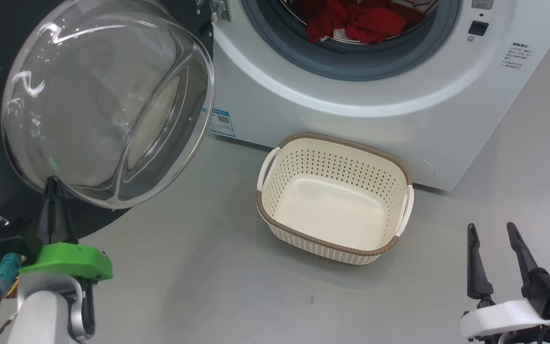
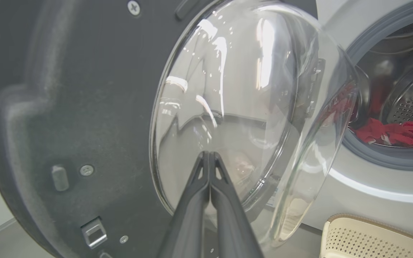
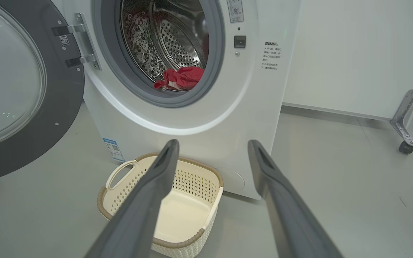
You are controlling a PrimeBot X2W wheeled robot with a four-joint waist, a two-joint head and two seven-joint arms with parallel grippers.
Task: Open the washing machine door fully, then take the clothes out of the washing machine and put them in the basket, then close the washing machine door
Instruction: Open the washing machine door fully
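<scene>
Low at the near left, the left hand [image 1: 54, 188] is seen clenched, its fingers pressed together with the tips set at the lower edge of the glass bowl of the washing machine door [image 1: 108, 95], which is swung open to the left. At the near right, the right hand [image 1: 491, 228] is held released over the floor [image 1: 184, 267]. The basket [image 1: 332, 162] is stood on the floor just before the washing machine [image 1: 303, 95], and the clothes [image 1: 356, 21] are seen lying in the drum.
</scene>
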